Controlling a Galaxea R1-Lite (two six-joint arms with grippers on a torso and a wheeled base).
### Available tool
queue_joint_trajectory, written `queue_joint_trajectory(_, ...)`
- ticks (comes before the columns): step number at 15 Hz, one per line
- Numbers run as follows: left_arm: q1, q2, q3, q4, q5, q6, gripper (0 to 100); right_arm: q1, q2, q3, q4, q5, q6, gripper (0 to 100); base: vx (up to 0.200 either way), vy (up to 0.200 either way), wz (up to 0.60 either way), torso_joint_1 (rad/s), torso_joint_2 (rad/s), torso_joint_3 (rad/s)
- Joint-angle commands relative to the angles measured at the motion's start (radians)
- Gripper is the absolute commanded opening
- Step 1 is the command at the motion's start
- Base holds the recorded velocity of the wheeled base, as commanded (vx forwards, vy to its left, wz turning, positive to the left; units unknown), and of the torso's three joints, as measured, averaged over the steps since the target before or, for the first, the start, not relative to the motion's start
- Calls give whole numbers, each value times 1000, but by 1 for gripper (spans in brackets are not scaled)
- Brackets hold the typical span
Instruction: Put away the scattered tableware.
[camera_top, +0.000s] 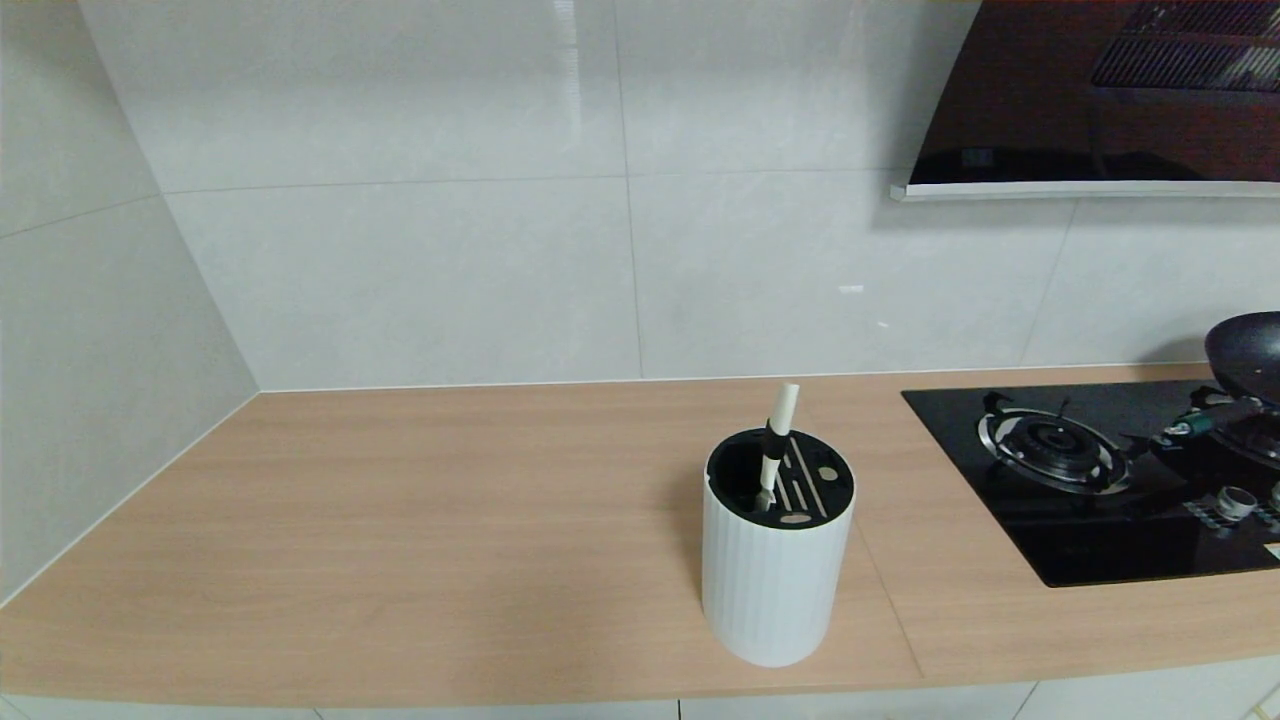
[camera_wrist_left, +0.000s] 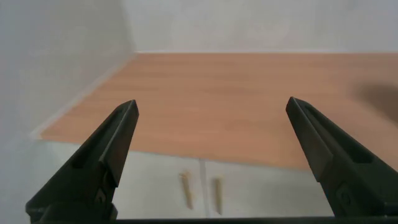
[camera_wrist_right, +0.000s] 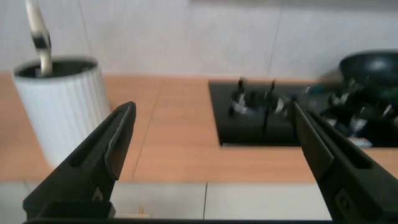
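While the left tool (camera_wrist_left: 211, 104) hangs spread before the counter (camera_wrist_left: 236, 93), the right tool (camera_wrist_right: 213, 107), equally spread, faces holder (camera_wrist_right: 62, 106) and hob (camera_wrist_right: 249, 129).

This is a home kitchen. A wood-grain table (camera_top: 450, 520) runs along walls of large pale tiles (camera_top: 420, 200) that meet in a corner at the left of the head view. At the right a black glass gas hob (camera_top: 1080, 520) is set into it, with a dark pan (camera_top: 1245, 350) at the frame's edge and a range hood (camera_top: 1100, 100) at the upper right. White cupboard doors (camera_wrist_left: 249, 186) show below the table's edge.
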Motion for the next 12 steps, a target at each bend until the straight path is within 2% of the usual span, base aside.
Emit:
queue_joint_trajectory(1,0,2,4,30,-85,-25,100,0,1,6,27,11,-4,100,0,0,0,0,0,0)
queue_joint_trajectory(2,-1,2,4,47,-97,-34,100,1,1,6,110,14,-11,100,0,0,0,0,0,0)
queue_joint_trajectory(4,-1,2,4,42,-97,-43,100,1,1,6,111,18,-14,100,0,0,0,0,0,0)
queue_joint_trajectory(6,-1,2,4,42,-97,-71,100,1,3,6,111,39,-17,100,0,0,0,0,0,0)
queue_joint_trajectory(12,-1,2,4,42,-97,-75,100,1,4,6,111,44,-14,100,0,0,0,0,0,0)
